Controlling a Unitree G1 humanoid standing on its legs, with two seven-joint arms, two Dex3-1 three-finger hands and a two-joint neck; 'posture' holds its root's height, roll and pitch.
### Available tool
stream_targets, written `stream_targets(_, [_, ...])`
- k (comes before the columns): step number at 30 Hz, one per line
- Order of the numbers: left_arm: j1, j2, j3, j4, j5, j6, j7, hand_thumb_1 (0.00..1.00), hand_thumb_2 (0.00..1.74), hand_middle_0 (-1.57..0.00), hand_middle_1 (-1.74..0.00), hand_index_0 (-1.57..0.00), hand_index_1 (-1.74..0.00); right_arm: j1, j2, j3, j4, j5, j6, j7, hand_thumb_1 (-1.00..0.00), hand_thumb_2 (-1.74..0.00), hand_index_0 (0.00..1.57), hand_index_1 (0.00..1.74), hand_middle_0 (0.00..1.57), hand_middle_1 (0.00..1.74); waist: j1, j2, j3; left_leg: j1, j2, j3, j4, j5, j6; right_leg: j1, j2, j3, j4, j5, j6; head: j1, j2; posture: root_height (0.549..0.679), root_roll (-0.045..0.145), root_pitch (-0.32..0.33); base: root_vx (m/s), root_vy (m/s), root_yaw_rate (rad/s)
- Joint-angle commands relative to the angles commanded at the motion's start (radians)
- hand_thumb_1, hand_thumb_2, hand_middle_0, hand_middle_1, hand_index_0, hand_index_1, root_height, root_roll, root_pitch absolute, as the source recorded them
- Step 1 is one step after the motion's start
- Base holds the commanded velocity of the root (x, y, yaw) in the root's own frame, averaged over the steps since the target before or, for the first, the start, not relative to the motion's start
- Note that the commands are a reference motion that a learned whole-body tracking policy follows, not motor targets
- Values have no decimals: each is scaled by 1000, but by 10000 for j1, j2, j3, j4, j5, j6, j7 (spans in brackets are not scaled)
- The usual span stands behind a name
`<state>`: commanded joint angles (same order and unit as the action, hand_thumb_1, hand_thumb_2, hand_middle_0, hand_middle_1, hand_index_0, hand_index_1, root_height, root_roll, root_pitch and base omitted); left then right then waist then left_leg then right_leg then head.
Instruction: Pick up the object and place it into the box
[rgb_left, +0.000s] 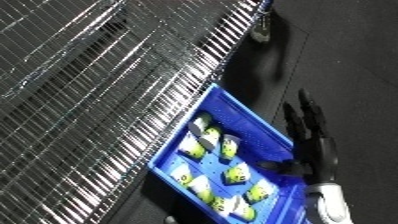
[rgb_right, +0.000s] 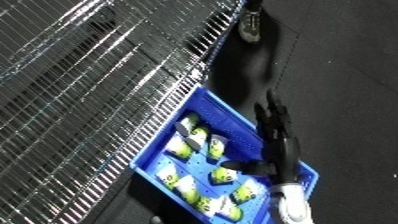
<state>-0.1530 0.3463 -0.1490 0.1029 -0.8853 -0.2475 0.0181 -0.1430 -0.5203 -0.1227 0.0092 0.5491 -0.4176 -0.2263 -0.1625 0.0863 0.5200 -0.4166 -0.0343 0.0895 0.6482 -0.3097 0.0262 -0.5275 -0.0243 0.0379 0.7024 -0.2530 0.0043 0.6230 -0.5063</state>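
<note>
Blue bin (rgb_left: 258, 120) at centre-low, lying tilted, long axis running from 12 toward 5 o'clock, beside wire shelving (rgb_left: 98, 85) filling the 9–12 o'clock area. Yellow-green objects (rgb_left: 229, 146) with white and grey ends already scattered inside bin. Right hand (rgb_left: 308, 135) at 4 o'clock, over bin's right rim, fingers straight and extended toward 12, thumb out toward the bin, holding nothing. Left hand not seen. Person's shoe (rgb_right: 250, 26) at 1 o'clock on dark floor.
</note>
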Motion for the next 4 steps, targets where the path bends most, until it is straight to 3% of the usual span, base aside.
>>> stream_targets(4, [-60,90,110,-116,54,115,98,1000,1740,-1570,-1740,-1570,-1740,-553,-93,378,-590,-567,563,66,0,0,0,0,0,0,256,-162,0,-36,15,-169,-49,114,-25,74,-12,-157,40,-55,-43,-470,-120,646,89,90,1,-59,154])
